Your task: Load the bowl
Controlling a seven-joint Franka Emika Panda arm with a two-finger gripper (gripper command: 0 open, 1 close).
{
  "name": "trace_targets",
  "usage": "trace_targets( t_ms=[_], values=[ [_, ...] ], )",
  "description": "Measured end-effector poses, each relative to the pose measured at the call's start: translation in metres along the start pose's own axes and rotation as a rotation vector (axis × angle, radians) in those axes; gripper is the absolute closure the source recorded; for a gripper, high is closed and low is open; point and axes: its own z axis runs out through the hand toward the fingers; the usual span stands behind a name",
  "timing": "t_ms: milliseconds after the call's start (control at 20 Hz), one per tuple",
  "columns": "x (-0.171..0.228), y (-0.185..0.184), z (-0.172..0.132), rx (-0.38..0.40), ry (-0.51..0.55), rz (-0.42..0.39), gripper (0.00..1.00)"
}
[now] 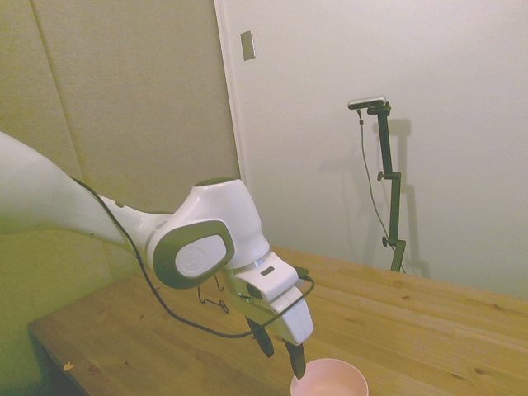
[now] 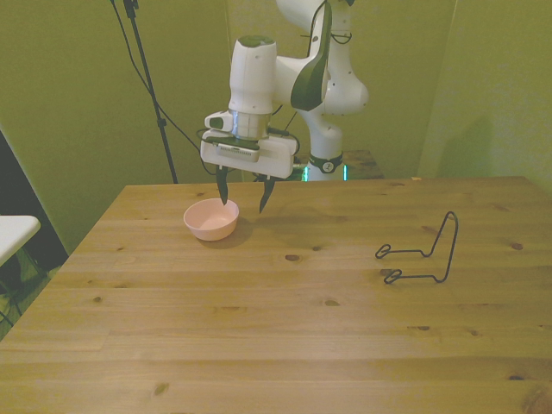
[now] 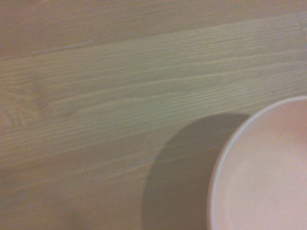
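So far nothing loaded: bowl (image 2: 211, 219) sits on table (image 2: 276, 328), front view's left. Gripper (image 2: 242, 203) fingers apart, empty, one over rim. Rack (image 2: 423, 251) well apart. Grasp, carry, placing remain.

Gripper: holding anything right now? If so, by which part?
Nothing held. The gripper is open, one finger over the rim of the pink bowl, the other outside it; bowl sits on the table.
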Motion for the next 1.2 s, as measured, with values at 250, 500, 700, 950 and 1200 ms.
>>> trace_targets(
  t_ms=[250, 500, 700, 950, 1200],
  values=[
    [0.016, -0.002, 0.032, -0.027, -0.006, 0.018, 1.0],
    [0.026, -0.002, 0.041, -0.038, -0.009, 0.03, 1.0],
    [0.029, -0.003, 0.04, -0.035, -0.005, 0.034, 1.0],
    [0.027, -0.008, 0.039, -0.031, -0.006, 0.027, 1.0],
    [0.025, -0.01, 0.039, -0.016, -0.023, 0.036, 1.0]
  ],
)
